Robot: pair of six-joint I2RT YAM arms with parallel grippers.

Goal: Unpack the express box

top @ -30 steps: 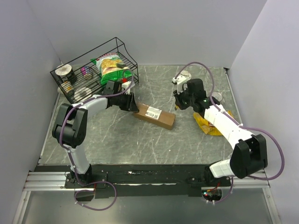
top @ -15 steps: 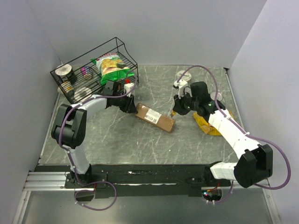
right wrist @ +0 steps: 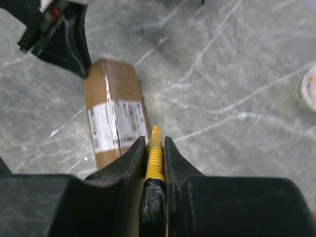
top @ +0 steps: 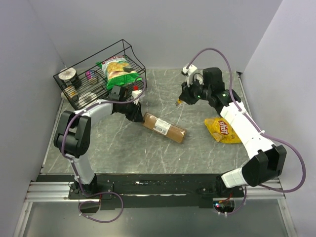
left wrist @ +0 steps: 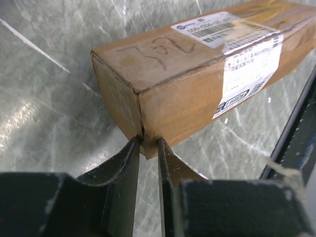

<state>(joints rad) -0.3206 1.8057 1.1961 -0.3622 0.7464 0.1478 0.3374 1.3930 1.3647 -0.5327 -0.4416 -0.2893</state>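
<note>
Brown cardboard is being shown sealed. The express box (top: 164, 127) is lying tilted on the grey marbled table (top: 123, 148), its left end raised, about midway between the two arms. Its white shipping label (left wrist: 232, 54) is facing upward under clear tape.

No flap is being seen lifted and no contents are being exposed in any view, so the unpacking is being judged as barely begun.

The left gripper (left wrist: 148, 143) is being presented at the box end nearest the wire basket (top: 79, 96), with its fingertips touching the lower corner seam. The jaws are standing only a narrow slit apart. Whether cardboard is being pinched between them cannot be told.

A yellow ribbed tool (right wrist: 155, 158), probably a cutter, is being gripped firmly between the fingers of the right gripper (right wrist: 154, 143). That gripper is hanging clear of the box, behind its other end, with the tool tip pointing toward the label.

Every working step is being judged as outstanding:
- the tape is to be slit
- the flaps are to be opened
- whatever is inside is to be taken out

A yellow chip bag (top: 224, 129) is lying apart on the right and is not being touched.
</note>
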